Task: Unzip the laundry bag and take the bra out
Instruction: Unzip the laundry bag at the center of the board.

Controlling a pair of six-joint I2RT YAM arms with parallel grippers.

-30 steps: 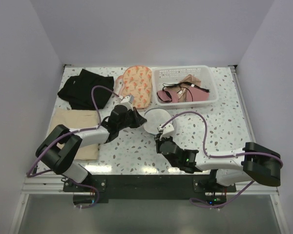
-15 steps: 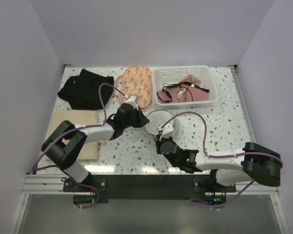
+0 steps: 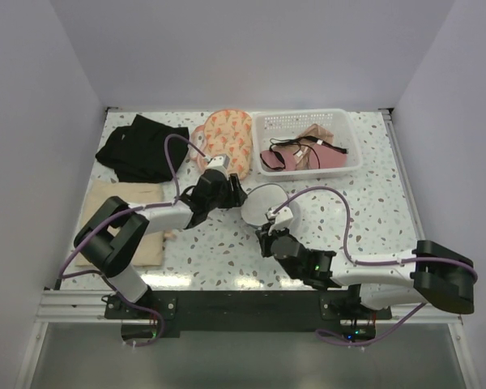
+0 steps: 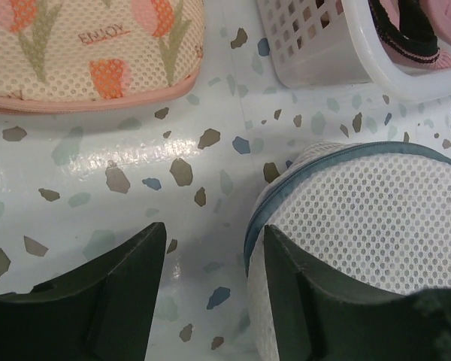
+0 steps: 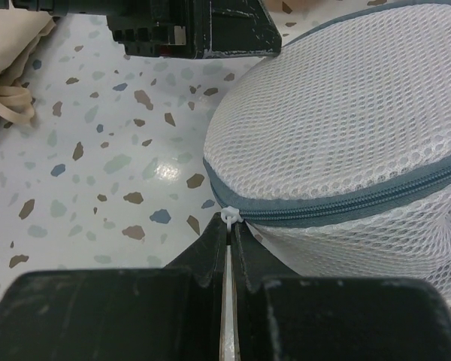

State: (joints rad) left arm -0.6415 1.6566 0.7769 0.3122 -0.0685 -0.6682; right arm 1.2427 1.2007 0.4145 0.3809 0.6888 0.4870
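Top view: the white mesh laundry bag (image 3: 263, 203) sits mid-table (image 3: 364, 211), with the left claw (image 3: 233, 193) at its left edge.

Left wrist: jaws spread, holding nothing.

Right wrist: the right claw (image 5: 229, 241) is pinched shut on the tiny zip pull (image 5: 228, 216). The mesh looks light and floppy, so it will likely slide unless braced near the seam.

Bright, even white light falls from overhead, leaving soft glare patches on the glossy speckled table (image 3: 219, 251) and only faint, short shadows beside the laundry bag (image 5: 338, 113). The overhead view is sharp throughout. Close up, the dark fingers (image 4: 98, 293) look slightly soft and underexposed, while the zipper pull (image 5: 229, 217) is crisp.
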